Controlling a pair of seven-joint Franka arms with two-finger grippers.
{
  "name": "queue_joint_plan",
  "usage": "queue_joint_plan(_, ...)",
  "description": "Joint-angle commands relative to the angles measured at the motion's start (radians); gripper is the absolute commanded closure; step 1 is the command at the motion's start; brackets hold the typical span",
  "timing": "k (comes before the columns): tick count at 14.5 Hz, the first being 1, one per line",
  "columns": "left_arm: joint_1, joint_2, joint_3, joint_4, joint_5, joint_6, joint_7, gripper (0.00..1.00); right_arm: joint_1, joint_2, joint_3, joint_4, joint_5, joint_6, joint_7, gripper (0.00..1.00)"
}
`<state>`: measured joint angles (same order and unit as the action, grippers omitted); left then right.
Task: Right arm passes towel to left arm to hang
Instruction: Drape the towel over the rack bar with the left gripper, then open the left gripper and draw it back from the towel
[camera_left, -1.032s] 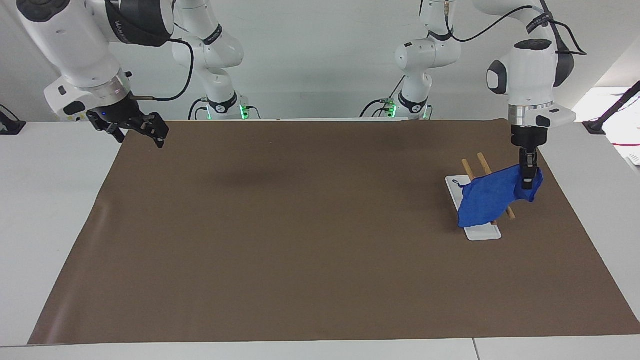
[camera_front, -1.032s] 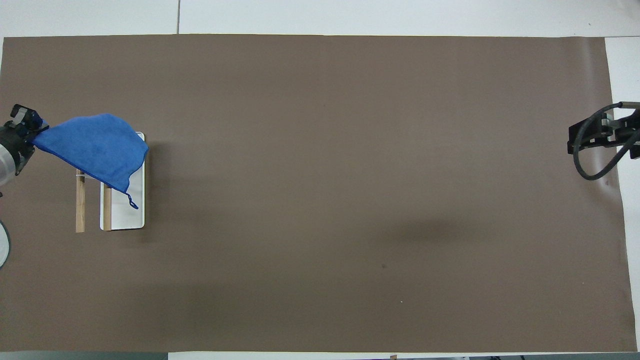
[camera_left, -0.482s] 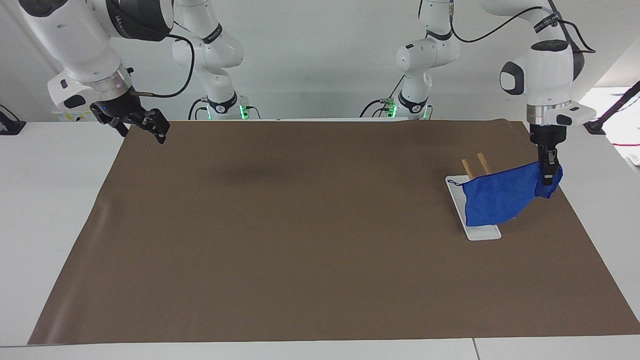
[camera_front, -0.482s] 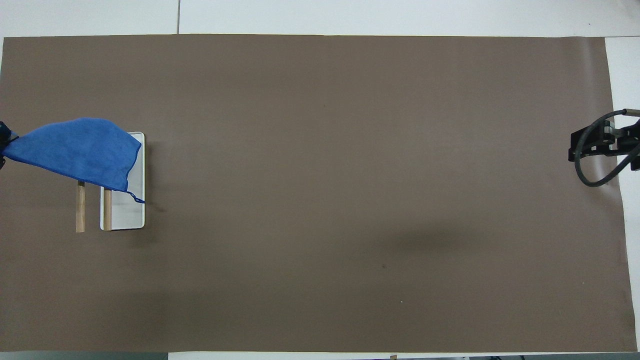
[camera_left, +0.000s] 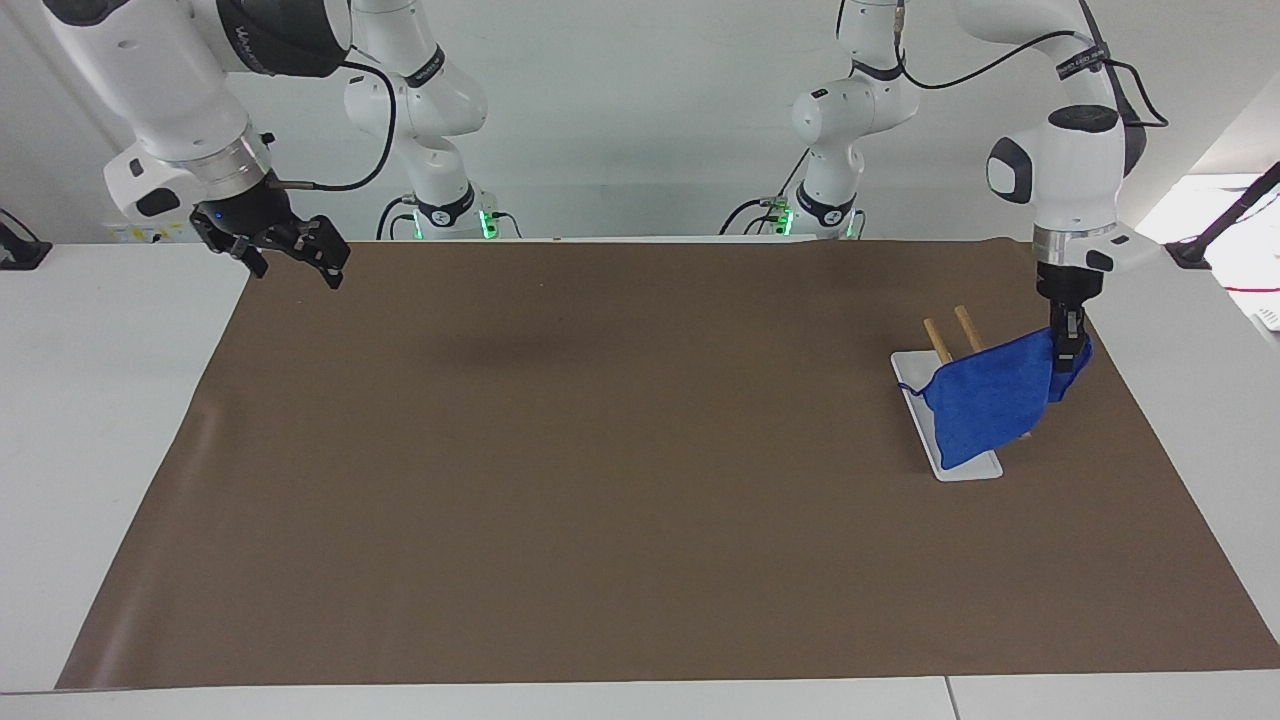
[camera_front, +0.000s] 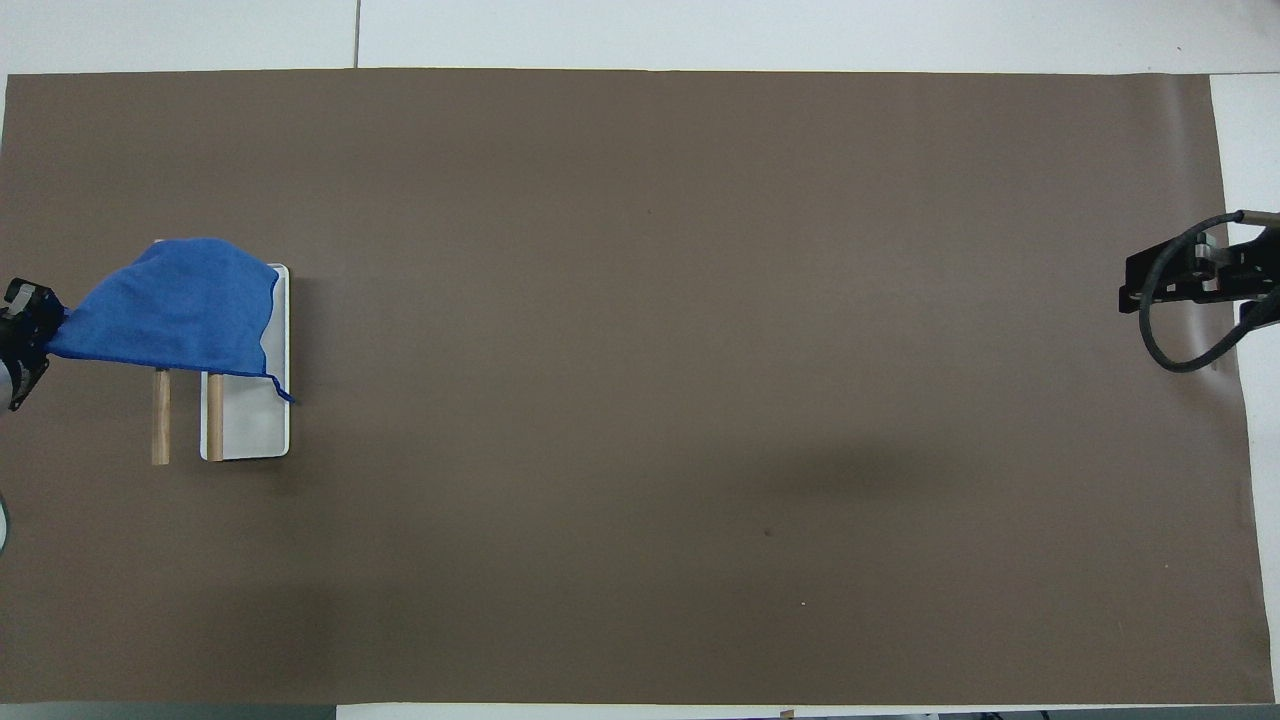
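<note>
Left claw (camera_left: 1066, 352) clamped on towel (camera_left: 985, 404) corner, cloth draped over wooden rails (camera_left: 953, 333)

My left claw (camera_left: 1067, 352) is black and grips a plain bright blue towel (camera_left: 990, 400). Under it sit a white tray (camera_left: 968, 468) and two pale wooden rods (camera_left: 953, 331). The mat (camera_left: 620, 460) is plain brown, the table (camera_left: 100, 400) white.

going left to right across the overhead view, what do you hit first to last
left hand gripping a corner of the towel → wooden rods → white tray → brown mat → right hand, waiting at the mat's edge
</note>
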<state>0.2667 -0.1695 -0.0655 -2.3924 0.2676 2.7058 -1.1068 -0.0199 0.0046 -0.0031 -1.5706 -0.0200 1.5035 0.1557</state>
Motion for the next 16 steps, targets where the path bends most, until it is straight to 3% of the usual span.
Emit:
queue_joint_plan(1,0.0,-0.01,-0.007,-0.022,0.018,-0.023,0.01,1.0,-0.011,-0.002,0.008,0.009,0.018,0.006,-0.028,0.0)
queue_joint_plan(2,0.0,0.007,-0.007,-0.01,0.016,-0.023,0.01,1.0,-0.009,-0.005,0.008,0.0,0.018,0.009,-0.03,0.0)
queue_joint_plan(3,0.0,0.018,-0.007,0.016,0.015,-0.027,0.009,0.31,-0.009,-0.009,0.006,-0.009,0.02,0.012,-0.027,0.0)
queue_joint_plan(4,0.0,0.034,-0.007,0.039,0.012,-0.04,0.007,0.0,-0.011,-0.011,0.006,-0.011,0.02,0.012,-0.027,0.0)
queue_joint_plan(9,-0.058,0.094,-0.007,0.275,0.007,-0.246,0.013,0.0,-0.009,-0.012,0.008,-0.012,0.02,0.006,-0.027,0.0)
queue_joint_plan(13,-0.13,0.142,-0.008,0.415,0.004,-0.291,0.027,0.0,-0.009,-0.012,0.008,-0.012,0.02,0.007,-0.027,0.0)
queue_joint_plan(16,-0.179,0.159,-0.014,0.47,-0.033,-0.375,0.232,0.0,-0.009,-0.012,0.008,-0.014,0.019,0.012,-0.036,0.0)
